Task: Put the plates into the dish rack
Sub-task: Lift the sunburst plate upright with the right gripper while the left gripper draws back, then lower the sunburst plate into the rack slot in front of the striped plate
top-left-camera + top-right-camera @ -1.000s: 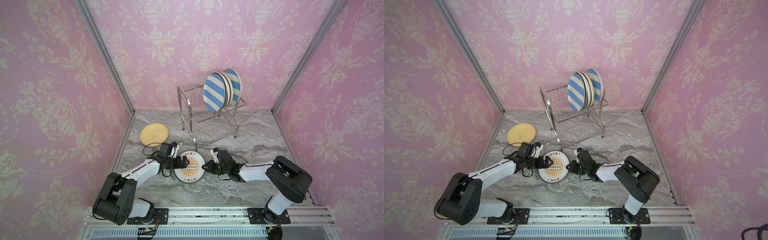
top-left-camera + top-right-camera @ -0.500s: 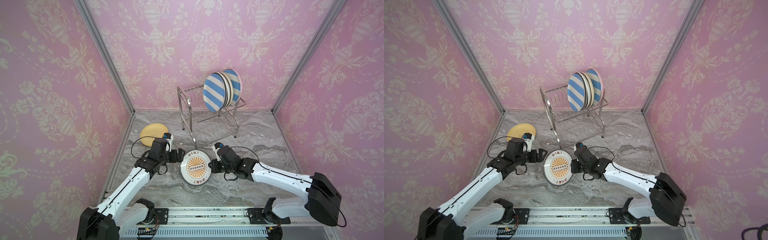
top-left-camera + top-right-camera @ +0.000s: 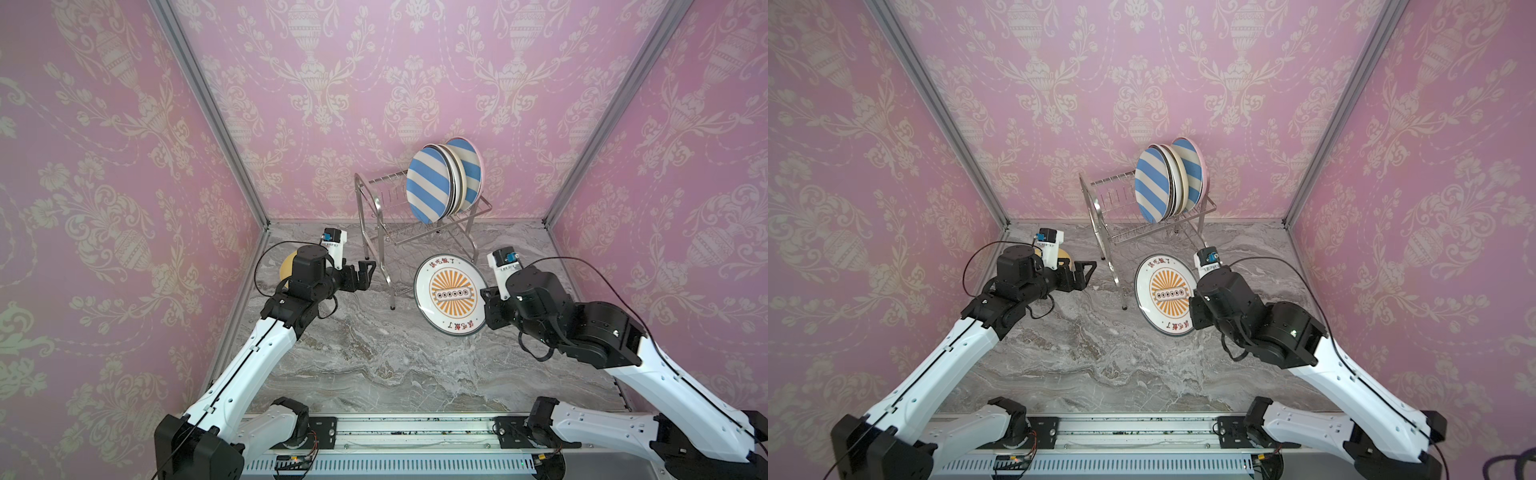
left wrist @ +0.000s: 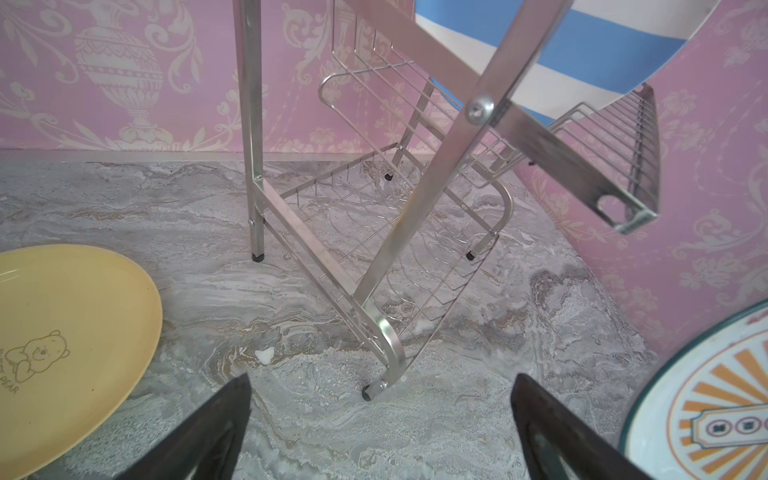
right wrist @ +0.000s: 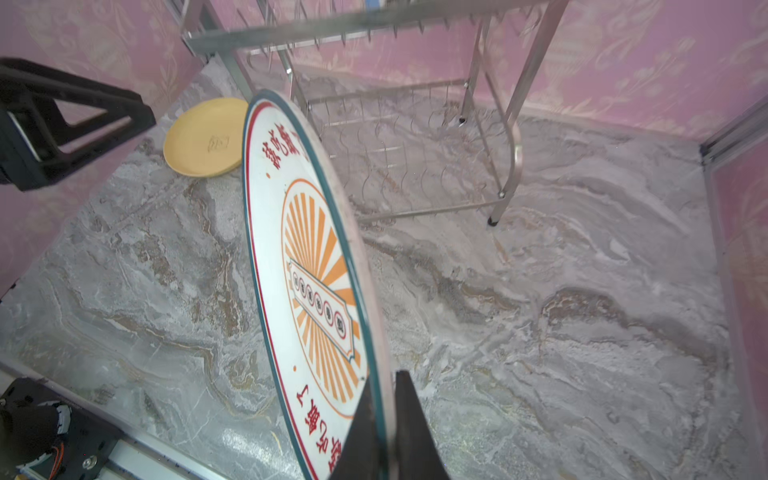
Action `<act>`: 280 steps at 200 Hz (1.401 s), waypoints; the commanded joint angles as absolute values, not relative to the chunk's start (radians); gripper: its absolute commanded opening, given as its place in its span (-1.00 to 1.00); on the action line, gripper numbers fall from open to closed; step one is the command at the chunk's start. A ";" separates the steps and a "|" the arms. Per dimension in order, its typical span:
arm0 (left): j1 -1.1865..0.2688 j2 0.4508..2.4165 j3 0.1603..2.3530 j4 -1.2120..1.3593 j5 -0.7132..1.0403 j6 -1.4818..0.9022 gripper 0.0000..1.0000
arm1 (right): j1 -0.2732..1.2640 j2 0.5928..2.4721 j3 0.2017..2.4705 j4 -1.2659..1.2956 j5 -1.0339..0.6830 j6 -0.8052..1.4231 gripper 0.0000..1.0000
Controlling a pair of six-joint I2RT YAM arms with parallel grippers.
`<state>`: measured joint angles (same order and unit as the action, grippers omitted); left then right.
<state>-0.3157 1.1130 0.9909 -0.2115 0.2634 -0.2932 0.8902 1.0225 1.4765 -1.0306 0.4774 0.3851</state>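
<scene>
Carry step judged in hand: right gripper [image 5: 384,378] clamps the rim of the round white orange-sunburst plate [image 3: 451,293], upright just near-right of the shiny steel wire dish rack [image 4: 478,110]; the next move likely calls for lifting it edge-on into a free slot; left gripper [image 3: 368,272] stands open, empty.

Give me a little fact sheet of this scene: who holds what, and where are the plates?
Right gripper: shut on the rim of the round white plate with orange sunburst, held on edge before the rack
Left gripper: open, empty
Shiny steel wire dish rack: upper shelf holds upright plates, foremost a blue-and-white striped plate; lower shelf bare
Plain yellow round plate: flat on the grey marble table, left of the rack
</scene>
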 commanded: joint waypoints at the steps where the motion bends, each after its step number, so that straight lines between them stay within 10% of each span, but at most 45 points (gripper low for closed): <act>1: -0.299 1.132 1.051 -0.155 0.327 -0.264 0.99 | 0.892 1.083 1.653 -1.099 0.616 0.253 -1.00; 107: -0.140 1.171 1.113 -0.158 0.428 -0.378 0.99 | 0.796 1.503 2.067 -0.576 0.738 -0.076 -1.00; 280: -0.128 1.204 1.064 -0.169 0.471 -0.332 0.99 | 0.683 1.957 2.466 -0.602 0.714 -0.066 -1.00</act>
